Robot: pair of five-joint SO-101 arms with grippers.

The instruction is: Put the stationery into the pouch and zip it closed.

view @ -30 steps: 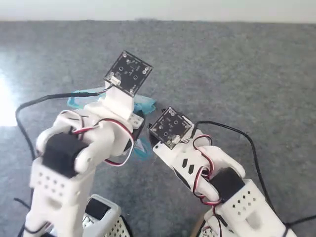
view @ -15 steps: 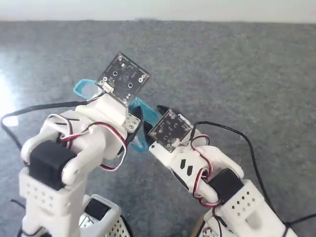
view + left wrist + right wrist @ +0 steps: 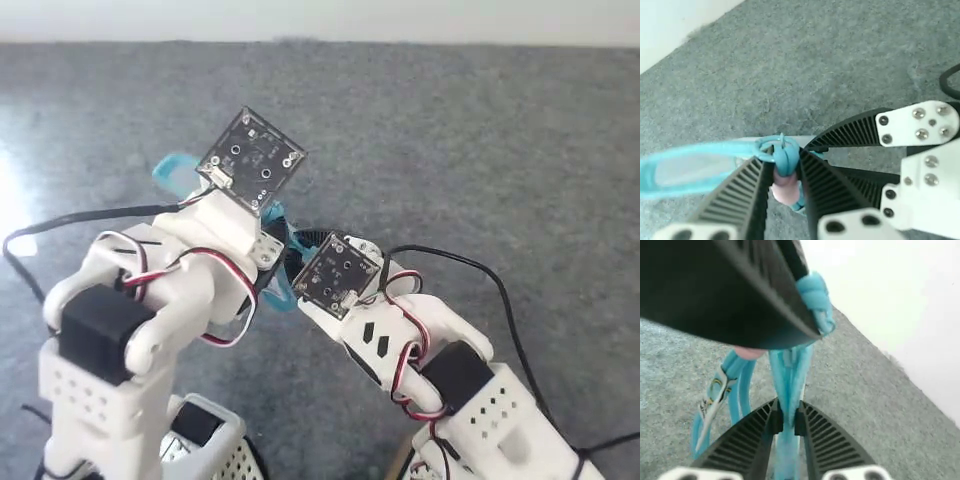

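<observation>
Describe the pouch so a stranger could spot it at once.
On the grey table, look where the left gripper and right gripper meet. Both are shut on the pouch, pinching its edge. It is the only turquoise thing there, soft and flat with a paler middle.

A grey speckled carpet (image 3: 500,130) runs back to a white wall (image 3: 400,20), with glare at one edge.

Grey, carpet-like table (image 3: 480,130) with black cables (image 3: 512,300) on it.
</observation>
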